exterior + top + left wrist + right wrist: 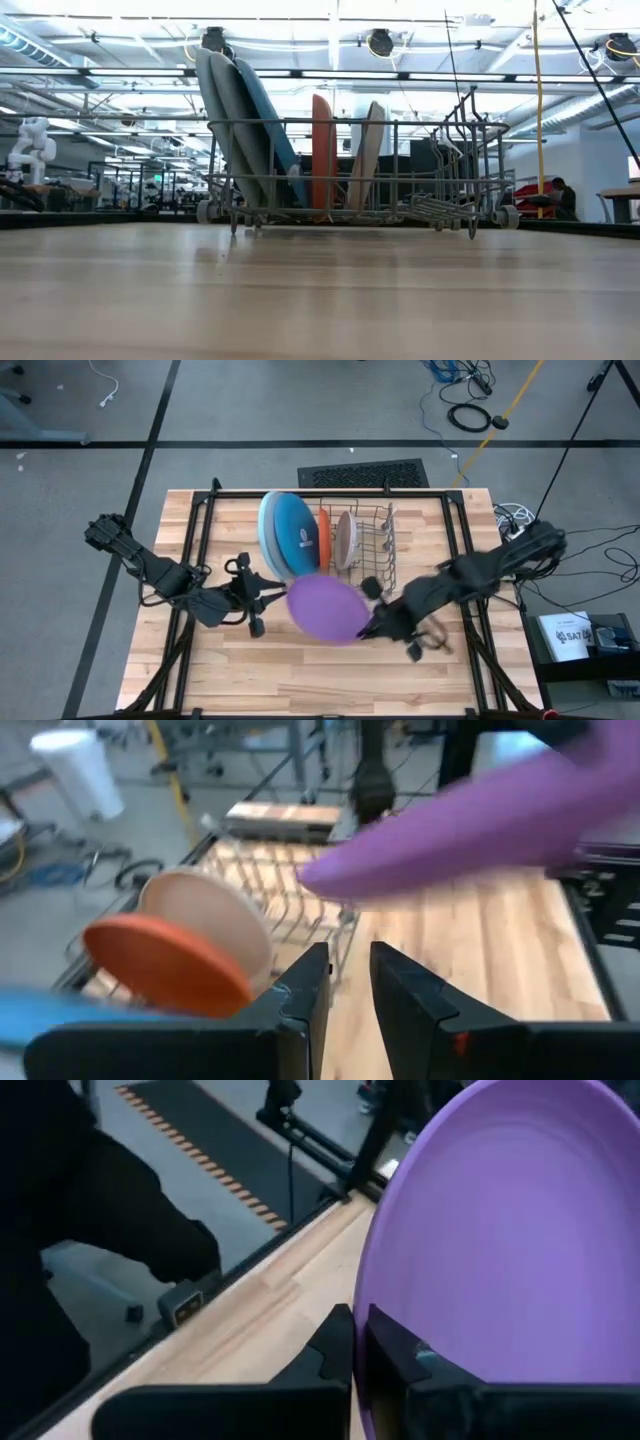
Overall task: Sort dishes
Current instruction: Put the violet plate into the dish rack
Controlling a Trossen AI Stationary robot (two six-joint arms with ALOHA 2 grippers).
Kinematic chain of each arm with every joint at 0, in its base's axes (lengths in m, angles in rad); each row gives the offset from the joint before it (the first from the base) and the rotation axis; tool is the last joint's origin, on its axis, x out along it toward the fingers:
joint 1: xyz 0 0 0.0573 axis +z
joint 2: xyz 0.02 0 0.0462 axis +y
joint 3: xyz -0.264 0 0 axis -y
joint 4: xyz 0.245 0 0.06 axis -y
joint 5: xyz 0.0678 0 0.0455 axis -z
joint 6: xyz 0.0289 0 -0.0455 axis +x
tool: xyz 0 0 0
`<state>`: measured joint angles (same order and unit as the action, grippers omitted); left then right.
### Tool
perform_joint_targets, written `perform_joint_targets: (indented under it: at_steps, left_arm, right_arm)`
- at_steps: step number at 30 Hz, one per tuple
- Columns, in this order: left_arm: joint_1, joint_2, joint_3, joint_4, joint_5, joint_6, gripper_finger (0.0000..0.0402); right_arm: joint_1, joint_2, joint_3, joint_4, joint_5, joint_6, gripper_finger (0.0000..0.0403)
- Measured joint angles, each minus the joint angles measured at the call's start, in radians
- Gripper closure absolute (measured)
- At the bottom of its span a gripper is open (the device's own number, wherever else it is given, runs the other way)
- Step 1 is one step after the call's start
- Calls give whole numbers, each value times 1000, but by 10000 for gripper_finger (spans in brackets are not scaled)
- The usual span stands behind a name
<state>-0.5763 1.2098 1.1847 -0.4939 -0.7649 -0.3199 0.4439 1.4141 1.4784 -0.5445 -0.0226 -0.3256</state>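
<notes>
left end effector (252, 607) hovers over the tabletop (300, 680) just left of the dish rack (370, 540), fingers a little apart, gripping nothing. inside the rack: three large blue plates (290, 538), one orange plate (324, 536), one off-white plate (345, 539). right end effector (372, 628) is clamped on the rim of one purple plate (326, 609), held in the air just in front of the rack. my advice: tip it upright, line the edge with a free slot beside the off-white one, lower slowly.
</notes>
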Motion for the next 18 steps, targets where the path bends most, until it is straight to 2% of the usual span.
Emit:
perform_joint_targets:
  at_steps: [5, 10, 14, 18]
  left_arm:
    - [-16, 0, 0, 147, 4, 172, 322]
    - [-6, 0, 0, 292, 6, 340, 322]
    - [17, 0, 0, 325, 6, 355, 322]
    - [26, 11, 0, 332, 6, 353, 322]
  right_arm:
    - [-26, -118, 0, -148, 43, 46, 401]
    - [-44, -163, 0, -262, 147, 130, 401]
    - [-64, -148, 0, -305, 275, 249, 401]
    - [-87, -103, -2, -279, 301, 356, 401]
